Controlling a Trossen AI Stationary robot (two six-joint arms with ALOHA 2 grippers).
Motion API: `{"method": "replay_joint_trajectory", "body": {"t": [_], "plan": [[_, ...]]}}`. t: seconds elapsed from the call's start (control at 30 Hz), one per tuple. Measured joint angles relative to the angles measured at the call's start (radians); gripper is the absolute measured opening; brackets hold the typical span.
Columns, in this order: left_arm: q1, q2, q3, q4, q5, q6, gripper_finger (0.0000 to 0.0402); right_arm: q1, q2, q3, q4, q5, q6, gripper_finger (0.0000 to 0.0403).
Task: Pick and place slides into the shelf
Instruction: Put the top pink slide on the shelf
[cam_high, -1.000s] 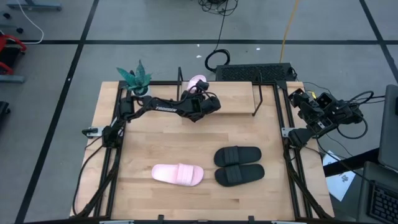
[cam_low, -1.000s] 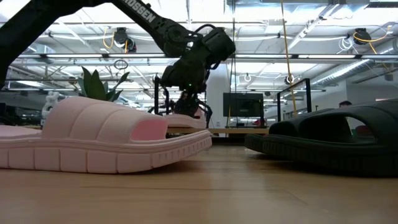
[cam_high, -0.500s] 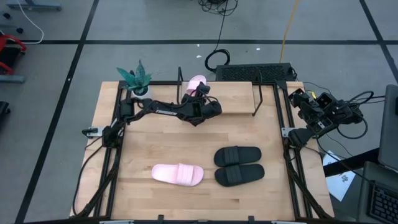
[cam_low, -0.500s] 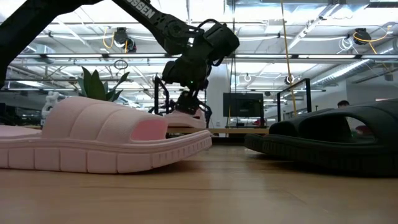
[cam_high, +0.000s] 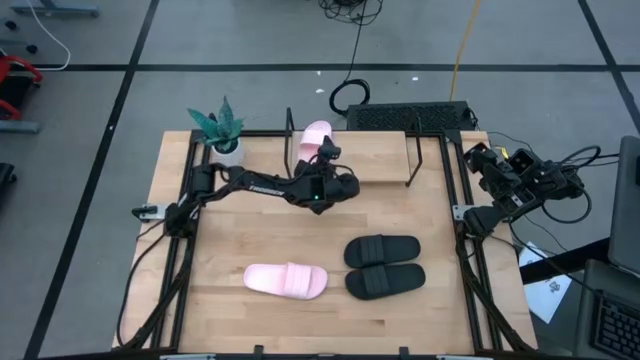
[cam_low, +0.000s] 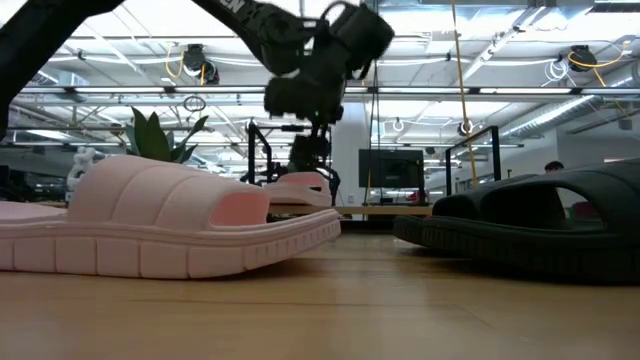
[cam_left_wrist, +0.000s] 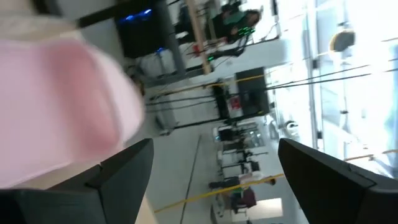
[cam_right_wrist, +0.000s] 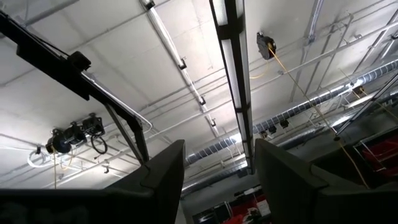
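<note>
From above, going left to right: a potted plant (cam_high: 217, 128) stands at the far left corner of the tabletop (cam_high: 240, 225). Next to it the left arm reaches across toward the shelf (cam_high: 375, 160), whose pale board runs along the far edge between thin black wire frames. One pink slide (cam_high: 315, 137) lies on the shelf's left end, and the left pincer (cam_high: 328, 160) sits just in front of it, over the board's near edge. Nearer the front, the second pink slide (cam_high: 287, 280) lies flat on the tabletop, and just to its right the two black slides (cam_high: 383, 265) lie side by side, touching. At the far right, off the tabletop's edge, the right arm is folded with the right pincer (cam_high: 482, 158) pointing up toward the ceiling.

The level view adds height: the left pincer (cam_low: 305, 150) hangs above the shelved pink slide (cam_low: 300, 187), apart from it, while the near pink slide (cam_low: 160, 225) and black slides (cam_low: 520, 225) fill the foreground.

The left wrist view shows that pincer's fingers (cam_left_wrist: 124, 165) spread wide with nothing between them, the pink slide (cam_left_wrist: 56, 106) blurred beside them. The right wrist view looks up at the ceiling; its fingers (cam_right_wrist: 161, 171) stand partly apart, empty
</note>
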Motion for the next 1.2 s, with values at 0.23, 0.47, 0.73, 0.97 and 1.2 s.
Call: {"method": "replay_joint_trajectory", "body": {"t": [0.23, 0.47, 0.73, 0.97, 1.2], "plan": [[-0.092, -0.144, 0.0, 0.039, -0.035, 0.208, 0.0347, 0.0, 0.001, 0.0, -0.033, -0.005, 0.043, 0.0185], [-0.225, -0.372, 0.0, 0.029, 0.025, 0.645, 0.0347, 0.0, 0.066, 0.0, -0.261, -0.015, 0.136, 0.0185], [-0.418, -0.596, 0.0, 0.018, -0.057, 1.058, 0.0347, -0.016, 0.301, 0.081, -0.289, -0.057, 0.109, 0.0185], [-0.564, -0.721, 0.0, -0.108, -0.07, 1.165, 0.0347, -0.083, 0.604, 0.318, -0.505, -0.008, -0.015, 0.0185], [-0.682, -0.812, 0.0, -0.33, -0.07, 1.151, 0.0347, -0.194, 0.898, 0.462, -0.553, 0.002, -0.1, 0.0185]]}}
